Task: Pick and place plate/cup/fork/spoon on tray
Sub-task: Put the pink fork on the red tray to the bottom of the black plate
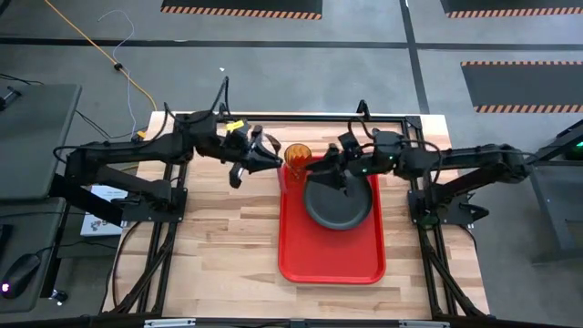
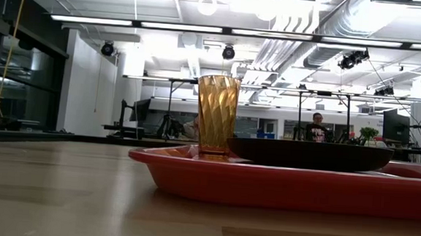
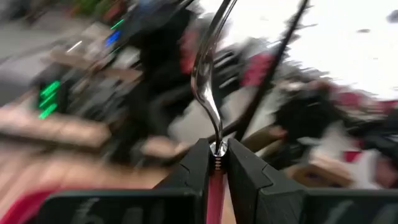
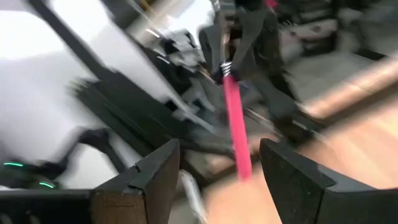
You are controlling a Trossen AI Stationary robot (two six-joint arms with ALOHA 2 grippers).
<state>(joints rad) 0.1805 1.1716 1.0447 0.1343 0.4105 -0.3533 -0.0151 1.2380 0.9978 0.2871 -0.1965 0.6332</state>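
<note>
Fingers (image 3: 193, 169) of left gripper (image 3: 216, 146) pressed together on one fork (image 3: 206, 68), clamped where the silver metal neck meets the pinkish-red handle; metal end rising away from the wrist camera, handle running back between the pads. Held in the air at the tray's far left corner, just beside the cup, in the high view (image 1: 262, 153).

Fingers (image 4: 155, 174) of right gripper (image 4: 219, 149) spread wide, nothing gripped; pink handle of the same fork (image 4: 236, 130) seen in line with the gap between them; contact not discernible. Right gripper (image 1: 330, 164) above the far edge of the plate.

One cup (image 2: 216, 115), amber, faceted, upright on the tray's far left corner. One plate (image 1: 339, 202), dark and round, flat on the far half of the tray, near the cup but apart from it. One tray (image 1: 332, 260), red, on the table's right-of-centre part.

Printed sheet (image 1: 98, 208) under the left arm's base: text too small to read.

Table (image 1: 219, 237) of pale wood planks. Around it, grey floor with orange-and-black striped mats (image 1: 241, 9) and one yellow cable (image 1: 118, 68). Beyond, a large workshop with strip lights, ceiling ducts and benches; one person (image 2: 316, 128) seated far off.
</note>
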